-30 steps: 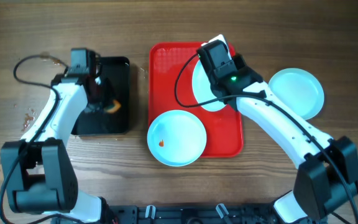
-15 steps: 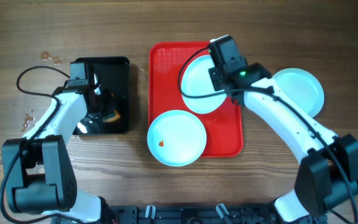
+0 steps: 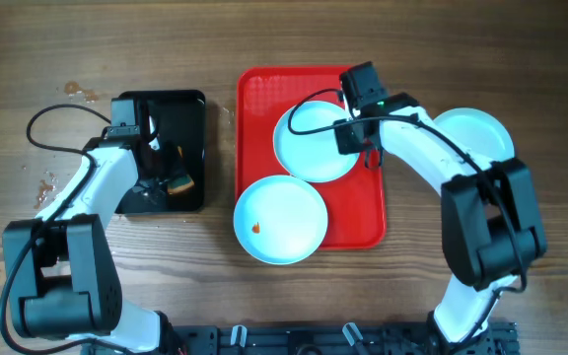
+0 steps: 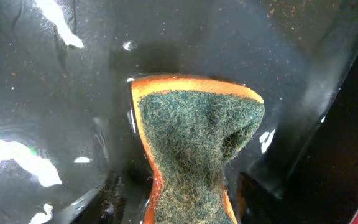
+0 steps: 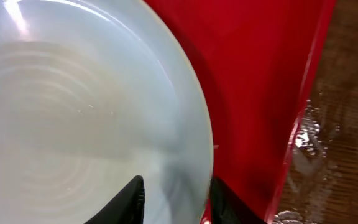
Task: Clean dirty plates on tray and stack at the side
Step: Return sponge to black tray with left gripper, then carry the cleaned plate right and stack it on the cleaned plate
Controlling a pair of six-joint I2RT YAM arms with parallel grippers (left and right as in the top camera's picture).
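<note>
On the red tray [image 3: 262, 106] lie two pale blue plates. The back plate [image 3: 309, 143] lies flat and looks clean. My right gripper [image 3: 357, 138] stands open astride its right rim. In the right wrist view, one finger [image 5: 134, 200] is over the plate [image 5: 73, 112]. The other is beyond the rim, over the tray [image 5: 260, 93]. The front plate [image 3: 280, 219] bears an orange-red smear and overhangs the tray's front left corner. My left gripper [image 3: 163, 163] is open over a green-topped orange sponge [image 4: 197, 130], which still keeps a pinched waist.
A third pale blue plate [image 3: 471, 146] sits on the wood table right of the tray. The sponge [image 3: 179, 181] lies in a wet black tray [image 3: 190, 108] on the left. Water droplets spot the table [image 5: 328, 130] beside the red tray's rim.
The right arm has laid its tilted plate flat on the red tray and opened its jaws. The left gripper came down into the black tray and let go of the sponge.
</note>
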